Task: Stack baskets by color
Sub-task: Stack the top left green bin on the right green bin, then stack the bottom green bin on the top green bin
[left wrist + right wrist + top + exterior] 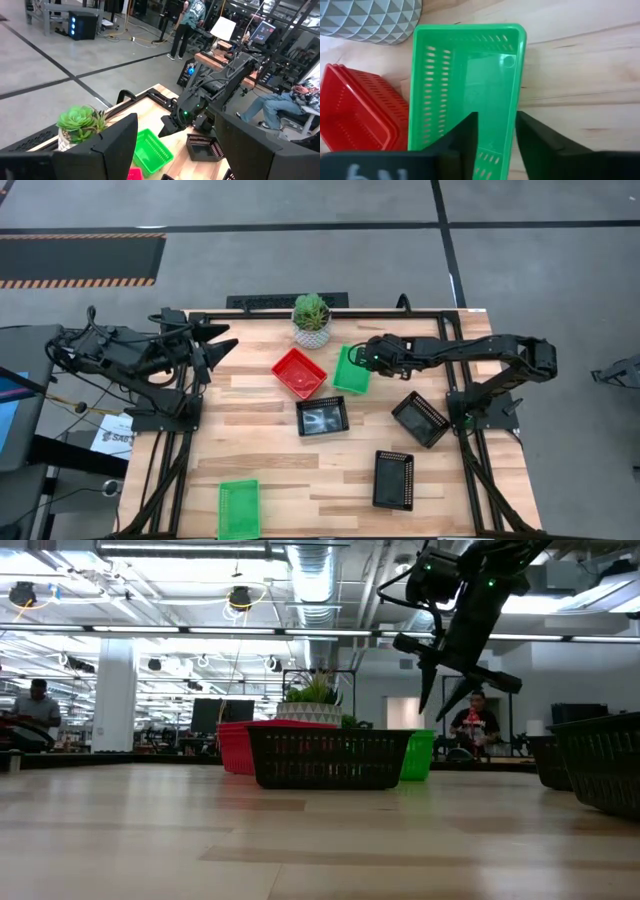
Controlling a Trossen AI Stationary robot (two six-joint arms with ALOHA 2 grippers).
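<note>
The left gripper [222, 343] waits open-fingered at the table's back-left edge, well clear of the work, with nothing between its fingers. Far in front of it, near the front edge, lies a lone green basket [239, 509]. Moving right, the plant [311, 319] stands at the back, and just before it sit the red baskets [300, 372], with a black basket [322, 416] nearer the front. The right gripper [496, 131] hovers directly over a second green basket [466, 90], which rests on the wood just beside the red ones; its fingers are parted and empty, one either side of the basket's long wall without visibly pinching it. Off to that gripper's right and front lie two more black baskets [420, 419], [393, 479]. The risk, as I judge it, is that a finger catches the mesh wall as the arm lifts, dragging or tipping the green basket into the red stack or the plant's pot. The far green basket must also cross the table, where a loose pinch on thin plastic could let it slip.
</note>
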